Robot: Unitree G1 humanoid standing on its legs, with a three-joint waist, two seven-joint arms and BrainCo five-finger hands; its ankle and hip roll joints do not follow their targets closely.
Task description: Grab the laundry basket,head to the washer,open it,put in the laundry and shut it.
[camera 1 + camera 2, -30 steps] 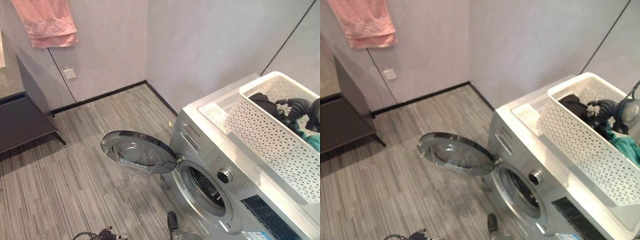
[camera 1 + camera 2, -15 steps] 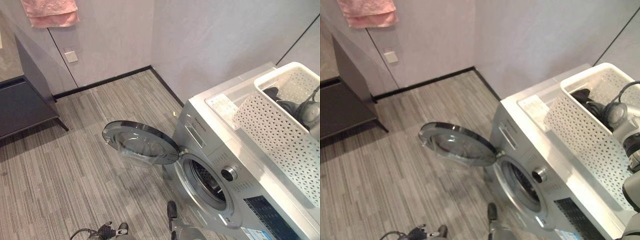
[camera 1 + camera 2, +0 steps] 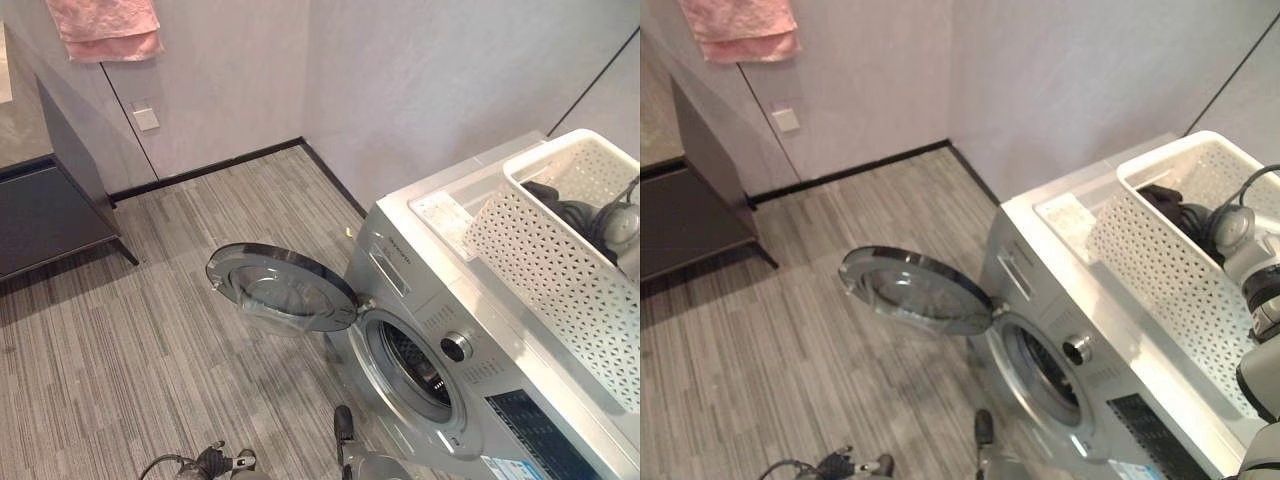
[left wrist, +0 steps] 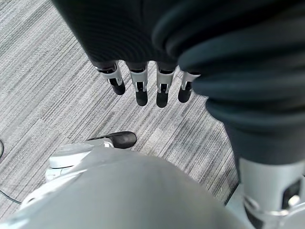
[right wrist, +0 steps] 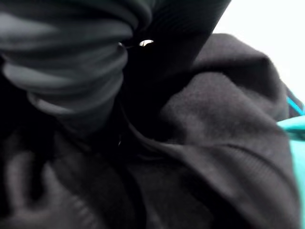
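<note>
the white basket [image 3: 560, 270] sits on top of the washer [image 3: 440, 300], dark laundry [image 3: 560, 205] inside. the right hand [image 5: 143, 95] is buried in that laundry; i cannot tell its fingers. the washer door [image 3: 280, 288] stands open over the floor [image 3: 150, 330]. the left hand [image 4: 147, 86] hangs with fingers straight, holding nothing.

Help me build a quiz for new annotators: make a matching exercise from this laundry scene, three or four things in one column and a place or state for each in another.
Things:
1. washer door
2. laundry basket
3. pink towel
4. left hand

Places or states:
A. hanging on the wall
B. on top of the washer
C. swung open
D. fingers straight, above the floor

Pairs: 1-C, 2-B, 3-A, 4-D
</note>
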